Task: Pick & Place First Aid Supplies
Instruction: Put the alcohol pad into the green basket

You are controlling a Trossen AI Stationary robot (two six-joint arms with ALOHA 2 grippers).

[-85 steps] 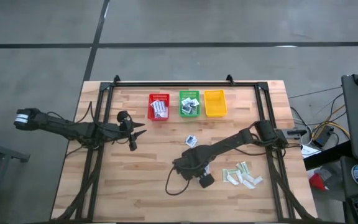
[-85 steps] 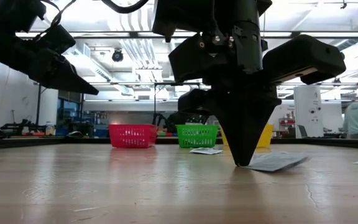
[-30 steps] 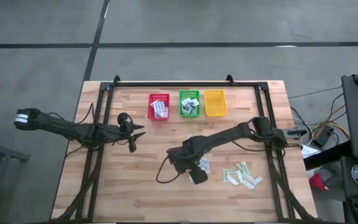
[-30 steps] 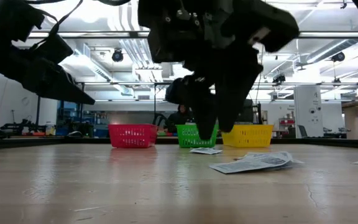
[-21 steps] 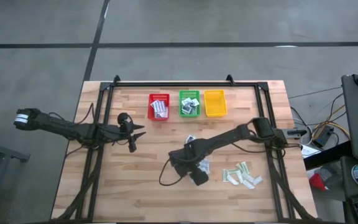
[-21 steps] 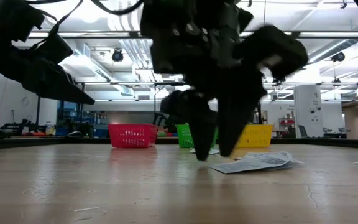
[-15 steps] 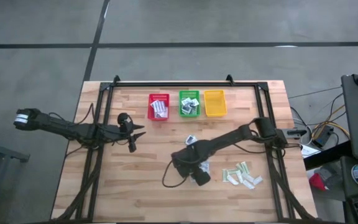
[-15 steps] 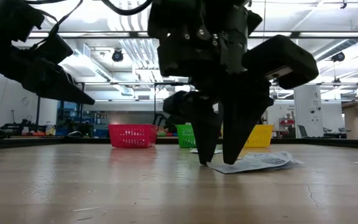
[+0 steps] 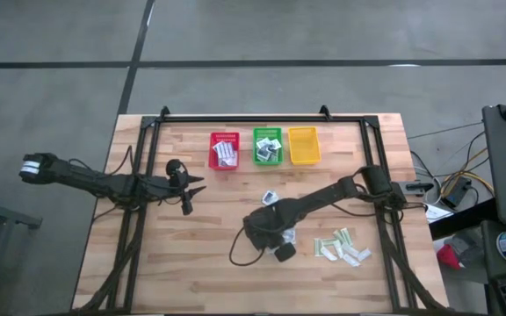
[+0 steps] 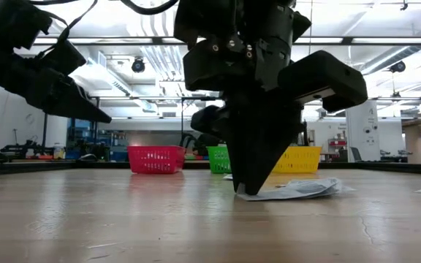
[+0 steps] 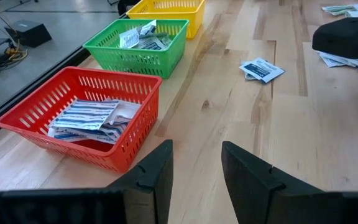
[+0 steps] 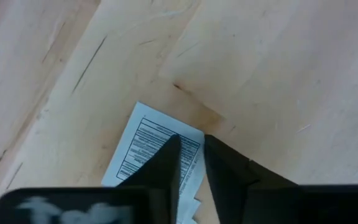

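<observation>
Grey concrete floor [image 9: 60, 53] surrounds the wooden table [image 9: 200, 272].

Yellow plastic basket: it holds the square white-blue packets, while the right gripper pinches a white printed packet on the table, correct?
Not quite. The yellow plastic basket looks empty in the high view; the square packets lie in the green basket. The right gripper does close on the white printed packet.

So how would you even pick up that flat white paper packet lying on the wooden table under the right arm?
Probably by its edge, from straight above. The flat white printed packet lies flat on the wooden table, with no raised part to hold. The right gripper points down at its near edge, fingers nearly closed across it, so nipping that thin edge looks best.
</observation>
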